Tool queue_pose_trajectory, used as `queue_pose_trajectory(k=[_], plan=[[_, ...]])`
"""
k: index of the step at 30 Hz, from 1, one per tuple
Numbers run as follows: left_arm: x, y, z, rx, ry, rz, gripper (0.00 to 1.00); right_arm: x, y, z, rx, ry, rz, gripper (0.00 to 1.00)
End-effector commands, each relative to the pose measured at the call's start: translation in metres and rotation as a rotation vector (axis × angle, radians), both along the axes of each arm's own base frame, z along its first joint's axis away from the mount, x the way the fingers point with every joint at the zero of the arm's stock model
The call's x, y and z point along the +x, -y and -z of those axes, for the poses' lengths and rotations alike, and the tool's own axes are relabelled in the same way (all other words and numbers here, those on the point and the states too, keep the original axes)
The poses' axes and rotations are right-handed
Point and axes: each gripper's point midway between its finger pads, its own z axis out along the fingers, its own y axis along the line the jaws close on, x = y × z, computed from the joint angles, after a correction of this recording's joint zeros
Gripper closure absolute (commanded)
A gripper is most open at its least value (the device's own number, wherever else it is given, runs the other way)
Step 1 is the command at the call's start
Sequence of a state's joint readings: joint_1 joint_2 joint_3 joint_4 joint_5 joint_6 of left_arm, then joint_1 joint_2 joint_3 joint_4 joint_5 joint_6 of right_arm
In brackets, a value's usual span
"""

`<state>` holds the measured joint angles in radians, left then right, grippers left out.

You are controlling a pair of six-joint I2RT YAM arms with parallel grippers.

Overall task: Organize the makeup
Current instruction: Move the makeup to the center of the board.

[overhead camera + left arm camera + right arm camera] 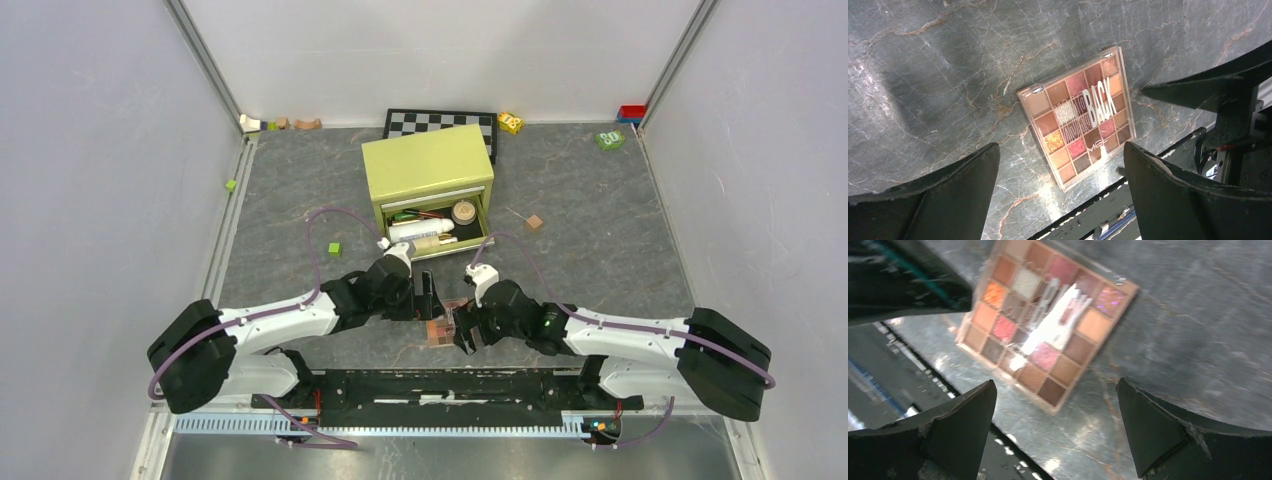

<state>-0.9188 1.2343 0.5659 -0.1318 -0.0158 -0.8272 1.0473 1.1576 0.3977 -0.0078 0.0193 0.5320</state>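
Note:
The square pink-brown eyeshadow palette (443, 328) lies flat on the grey table near the front edge, between my two grippers. It also shows in the left wrist view (1078, 114) and, blurred, in the right wrist view (1045, 320). My left gripper (430, 297) (1060, 165) is open and empty, just left of and above the palette. My right gripper (463, 325) (1055, 405) is open and empty, just right of it. The green box's open drawer (485, 228) holds a white bottle (420, 230), a beige bottle (435, 242), a round compact (463, 211) and thin items.
The green box (428, 165) stands mid-table, with a chequered board (440, 122) behind it. A green cube (334, 248) and a wooden cube (535, 222) lie on either side. Small toys line the back wall. The black base rail (440, 385) runs just in front of the palette.

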Motion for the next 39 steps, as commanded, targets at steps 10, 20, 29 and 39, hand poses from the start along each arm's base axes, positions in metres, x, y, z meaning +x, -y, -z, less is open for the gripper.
queue_pose_trajectory(k=[10, 20, 29, 39], plan=[[-0.019, 0.019, 0.024, -0.028, -0.118, 0.07, 0.02, 0.034, 0.033, 0.011, -0.079, -0.036, 0.324, 0.02], [-0.044, 0.014, 0.038, -0.066, -0.182, 0.098, 0.04, 0.031, 0.04, 0.015, 0.034, -0.103, 0.359, 0.02], [-0.051, 0.01, 0.051, 0.04, -0.21, 0.095, 0.05, 0.019, 0.025, 0.004, 0.202, -0.187, 0.312, 0.02], [-0.046, -0.005, 0.063, 0.153, -0.25, -0.038, 0.04, 0.019, 0.046, 0.021, 0.152, -0.25, 0.449, 0.16]])
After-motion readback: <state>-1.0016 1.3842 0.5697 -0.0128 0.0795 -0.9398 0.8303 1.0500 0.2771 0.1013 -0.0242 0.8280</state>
